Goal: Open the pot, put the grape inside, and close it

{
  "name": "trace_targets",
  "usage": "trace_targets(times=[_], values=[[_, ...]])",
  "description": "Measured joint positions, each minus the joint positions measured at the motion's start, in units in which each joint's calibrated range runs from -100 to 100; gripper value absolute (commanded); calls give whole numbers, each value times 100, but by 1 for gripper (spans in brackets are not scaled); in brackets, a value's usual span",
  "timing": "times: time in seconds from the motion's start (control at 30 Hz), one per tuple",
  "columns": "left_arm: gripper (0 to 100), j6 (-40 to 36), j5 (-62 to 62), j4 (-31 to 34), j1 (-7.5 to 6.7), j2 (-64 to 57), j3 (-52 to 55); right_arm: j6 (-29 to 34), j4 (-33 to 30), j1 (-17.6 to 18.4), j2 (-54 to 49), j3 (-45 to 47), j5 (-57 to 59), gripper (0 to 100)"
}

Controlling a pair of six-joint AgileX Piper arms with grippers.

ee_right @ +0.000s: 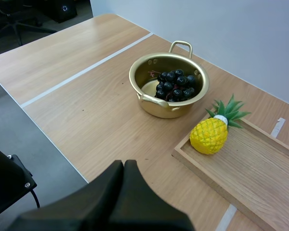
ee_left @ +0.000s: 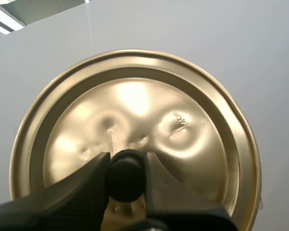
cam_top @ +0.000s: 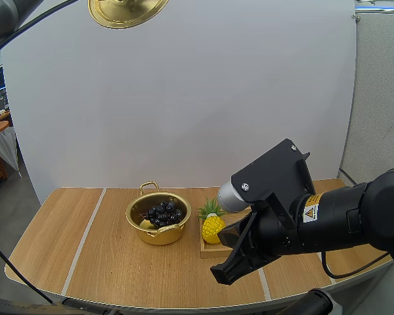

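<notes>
High view: pot [cam_top: 158, 218] status? /ops

Open and upright on the table [cam_top: 85, 256], left of centre. The grapes [cam_top: 163, 214] are inside it, one dark bunch. It seems to lean toward the wall nearest the tray, but I can't be sure at this angle. /ctrl

Where's the lid [ee_left: 135, 110]? /ops

In the air, high above the table and well apart from the pot. Left wrist view has the left gripper [ee_left: 126, 161] clenched on its black knob [ee_left: 126, 179], one finger on each side. /ctrl

Right side? /ops

The right gripper [cam_top: 223, 270] hangs over the table's near edge, in front of the wooden tray [ee_right: 250, 163]. It grips nothing. In the right wrist view the fingers lie pressed together as one dark wedge. /ctrl

Anything on the tray? /ops

A yellow pineapple [cam_top: 213, 227] at the end nearest the pot, just beside the pot but not touching it. /ctrl
</notes>
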Motion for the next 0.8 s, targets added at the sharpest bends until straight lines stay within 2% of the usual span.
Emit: trace_targets(times=[0.23,0.37,0.47,0.6,0.8], values=[[0,0,74,0,0,-39,0,0,-90,0,0,0,0,0],[0,-5,1397,41,0,-214,0,0,-111,0,0,0,0,0],[0,-5,3324,41,0,-335,0,0,-111,0,0,0,0,0],[0,-13,4848,41,0,-257,0,0,-122,0,0,0,0,0],[0,-13,4966,41,0,-164,454,0,-122,0,0,0,16,0]])
